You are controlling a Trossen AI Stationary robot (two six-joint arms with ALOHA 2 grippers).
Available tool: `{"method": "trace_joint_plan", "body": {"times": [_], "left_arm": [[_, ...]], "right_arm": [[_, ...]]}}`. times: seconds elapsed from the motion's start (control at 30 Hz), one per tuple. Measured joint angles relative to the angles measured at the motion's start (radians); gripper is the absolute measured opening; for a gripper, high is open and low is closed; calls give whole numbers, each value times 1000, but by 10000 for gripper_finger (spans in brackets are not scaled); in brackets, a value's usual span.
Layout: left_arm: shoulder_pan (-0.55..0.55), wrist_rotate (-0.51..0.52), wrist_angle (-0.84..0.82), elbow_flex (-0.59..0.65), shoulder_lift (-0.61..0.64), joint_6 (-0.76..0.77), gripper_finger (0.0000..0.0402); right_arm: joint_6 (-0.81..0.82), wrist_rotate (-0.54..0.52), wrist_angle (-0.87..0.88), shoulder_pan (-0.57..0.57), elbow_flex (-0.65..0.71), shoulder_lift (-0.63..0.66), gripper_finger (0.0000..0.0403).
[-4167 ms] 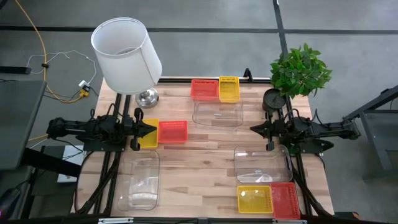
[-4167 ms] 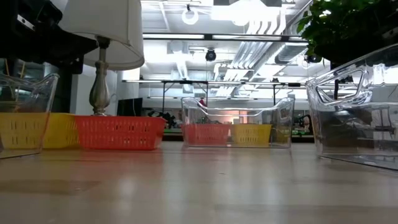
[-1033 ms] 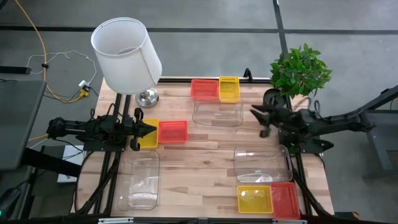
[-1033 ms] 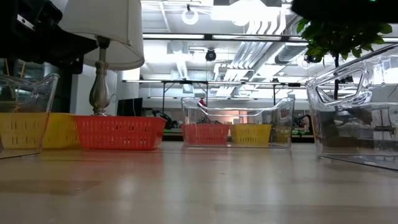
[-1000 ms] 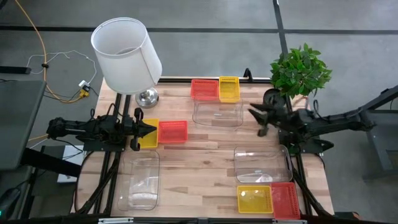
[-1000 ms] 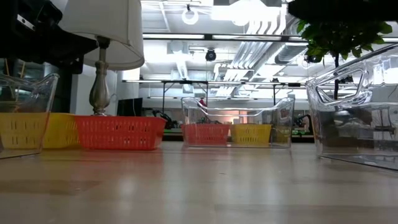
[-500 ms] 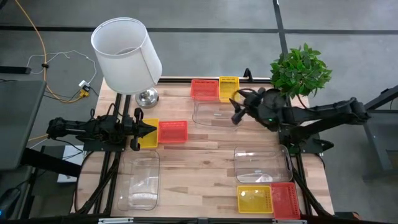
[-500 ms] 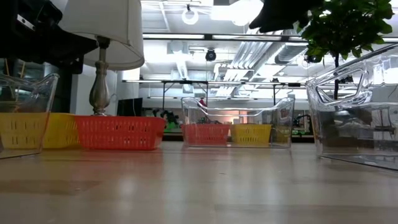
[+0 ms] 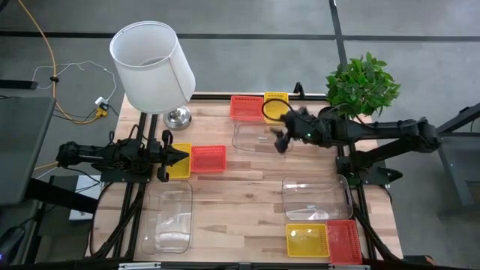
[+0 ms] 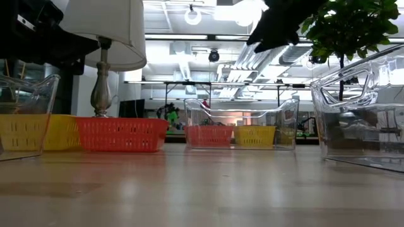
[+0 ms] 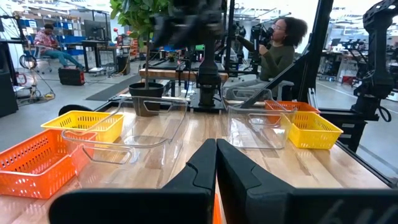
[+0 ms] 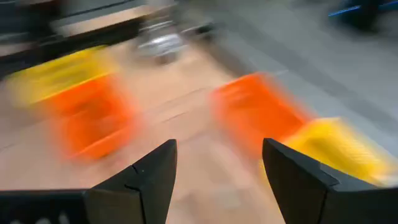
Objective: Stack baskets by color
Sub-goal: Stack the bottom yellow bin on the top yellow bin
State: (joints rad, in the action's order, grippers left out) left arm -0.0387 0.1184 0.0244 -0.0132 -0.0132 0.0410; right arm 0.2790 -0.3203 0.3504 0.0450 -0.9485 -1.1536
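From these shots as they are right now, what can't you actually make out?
- Right wrist view: motion blur smears the red-orange basket and yellow basket; their mesh is unreadable.
- Low view: the right arm is cut off by the top edge, so only its dark gripper is seen.
- High view: the left gripper covers part of the yellow basket under it.
- Left wrist view: the person at the far left is too small for detail.

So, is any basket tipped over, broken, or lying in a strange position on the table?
Nothing stands out. The red basket and yellow basket at the left, the pair at the far edge and the pair at the near right corner all sit flat and upright.
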Motion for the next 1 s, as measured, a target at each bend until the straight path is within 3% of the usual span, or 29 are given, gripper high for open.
{"method": "trace_joint_plan", "body": {"times": [0.13,0.2,0.27,0.5,0.67,0.87,1.0], "left_arm": [[0,0,0,0,0,0,0],[0,0,0,0,0,0,0],[0,0,0,0,0,0,0],[0,0,0,0,0,0,0],[0,0,0,0,0,0,0],[0,0,0,0,0,0,0],[0,0,0,0,0,0,0]], "right_arm": [[36,364,1,-64,0,35,225],[79,452,15,-130,0,45,225],[134,476,19,-219,0,45,225],[332,291,41,-552,0,3,225],[507,155,72,-699,0,-49,225],[661,139,20,-789,-1,-145,225],[686,162,31,-835,-82,-250,225]]}}
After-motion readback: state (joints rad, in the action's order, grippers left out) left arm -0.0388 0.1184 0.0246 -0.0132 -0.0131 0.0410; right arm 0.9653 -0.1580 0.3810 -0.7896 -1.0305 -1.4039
